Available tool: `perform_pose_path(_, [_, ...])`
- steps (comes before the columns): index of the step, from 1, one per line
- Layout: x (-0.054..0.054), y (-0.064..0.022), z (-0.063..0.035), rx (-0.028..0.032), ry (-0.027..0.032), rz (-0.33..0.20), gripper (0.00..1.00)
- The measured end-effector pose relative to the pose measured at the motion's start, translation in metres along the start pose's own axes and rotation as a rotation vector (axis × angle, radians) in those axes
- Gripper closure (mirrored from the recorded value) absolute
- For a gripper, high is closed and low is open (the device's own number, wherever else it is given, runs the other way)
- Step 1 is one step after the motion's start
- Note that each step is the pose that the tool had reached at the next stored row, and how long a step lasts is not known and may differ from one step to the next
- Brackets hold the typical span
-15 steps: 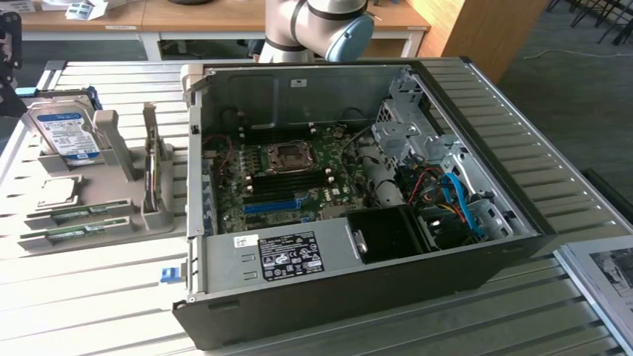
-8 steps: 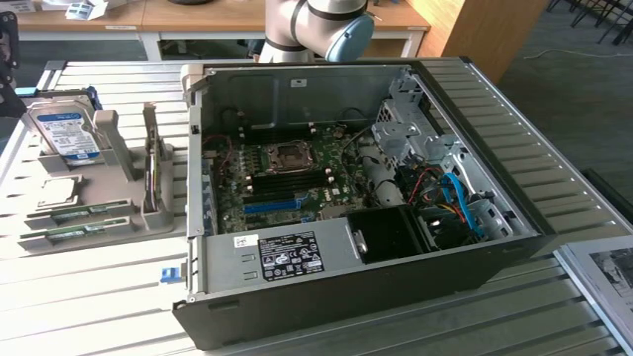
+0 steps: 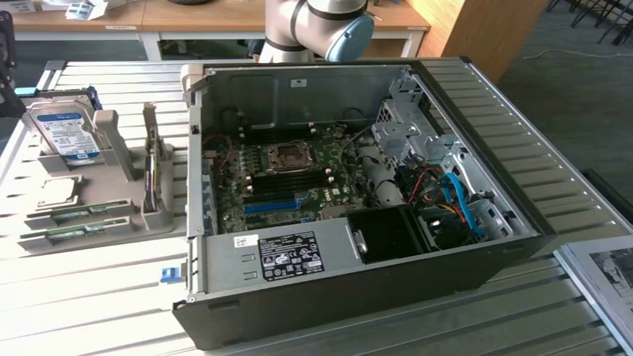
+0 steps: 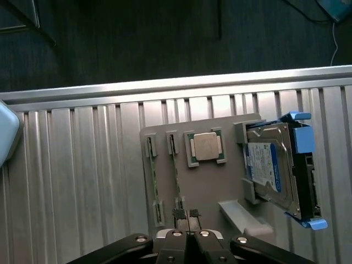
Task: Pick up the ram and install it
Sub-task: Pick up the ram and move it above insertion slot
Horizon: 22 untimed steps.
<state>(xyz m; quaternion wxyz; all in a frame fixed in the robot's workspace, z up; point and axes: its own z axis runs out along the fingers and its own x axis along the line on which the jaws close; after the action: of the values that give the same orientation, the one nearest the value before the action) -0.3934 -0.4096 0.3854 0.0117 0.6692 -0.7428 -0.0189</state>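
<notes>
Two ram sticks stand on edge in slots of a grey holder tray (image 4: 220,187). In the wrist view they are thin green strips, one ram (image 4: 153,179) further out and the other ram (image 4: 176,170) beside the CPU. In the exterior view the rams (image 3: 77,213) (image 3: 70,235) lie at the tray's near end, on that view's left. My gripper (image 4: 187,215) hangs above the tray, high up and well away from the rams. Its ridged fingertips (image 4: 179,213) are pressed together with nothing between them.
The tray also carries a square silver CPU (image 4: 206,147) and a hard drive (image 4: 272,170) in a blue bracket. An open computer case (image 3: 494,245) sits on the slatted metal table (image 3: 89,297), with its motherboard (image 3: 287,178) and dark memory slots exposed. The arm (image 3: 311,30) rises behind the case.
</notes>
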Motion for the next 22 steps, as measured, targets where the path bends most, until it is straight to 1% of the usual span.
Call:
perform_pose_path(9, [0.0,0.0,0.0002,-0.0008,0.0042,-0.096,0.9])
perform_pose_path(17, [0.0,-0.0001,0.0005,-0.0008,0.0043,-0.097,0.9])
perform_pose_path(22, [0.0,-0.0002,0.0036,-0.0006,0.0043,-0.097,0.9])
